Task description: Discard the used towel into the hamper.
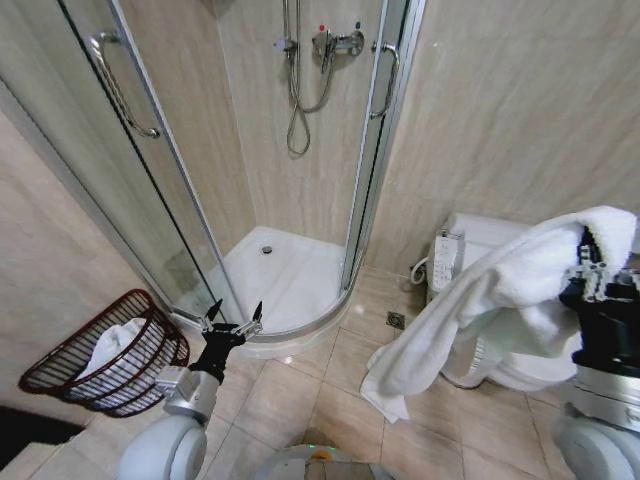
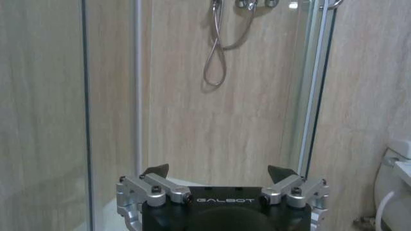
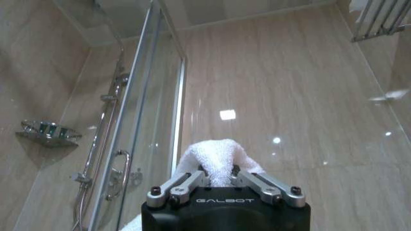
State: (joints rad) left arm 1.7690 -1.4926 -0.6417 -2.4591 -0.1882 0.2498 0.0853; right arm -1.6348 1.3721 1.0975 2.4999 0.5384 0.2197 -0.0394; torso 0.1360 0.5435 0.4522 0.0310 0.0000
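Beige tiled bathroom, shower stall ahead. My right gripper is raised at my right side, pinched tight on the towel, which drapes long and low to its left. From it the hamper lies far across to my left, on the floor, white cloth already inside. My left gripper, spread wide and empty, hangs just beside the hamper, much nearer
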